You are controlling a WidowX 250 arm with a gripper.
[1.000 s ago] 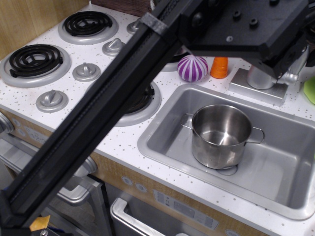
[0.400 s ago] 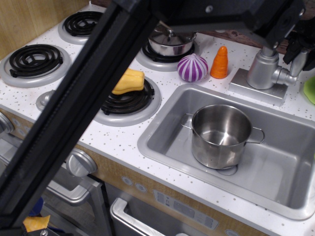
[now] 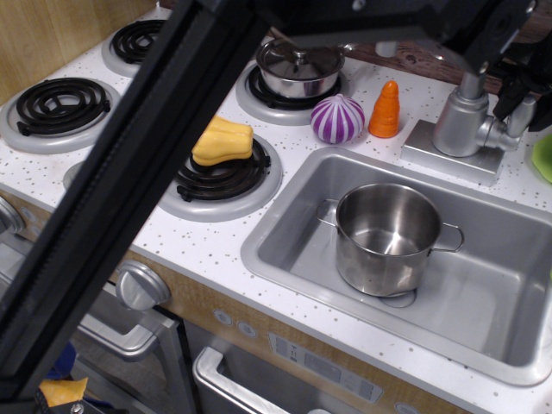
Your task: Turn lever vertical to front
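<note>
The lever (image 3: 507, 127) is a short silver-grey paddle on a stub jutting to the right from the faucet column (image 3: 460, 121) at the back right of the sink. Its tip points up and slightly right. My gripper (image 3: 528, 93) is black and sits at the top right edge, right at the lever's tip. Its dark fingers (image 3: 520, 82) lie above and beside the tip. I cannot tell whether they touch the lever or how far apart they are. My black arm (image 3: 129, 181) crosses the view from bottom left to top right.
A steel pot (image 3: 386, 237) stands in the sink (image 3: 285, 250). A purple-striped onion (image 3: 337, 118) and an orange carrot (image 3: 385, 109) stand behind the sink. A yellow toy (image 3: 222, 141) lies on a front burner and a lidded pan (image 3: 297, 67) on a back burner. A green thing (image 3: 543, 158) shows at the right edge.
My arm has swung up and to the left, uncovering the stove and the faucet. My gripper now sits at the lever's tip, which looks no more raised.
</note>
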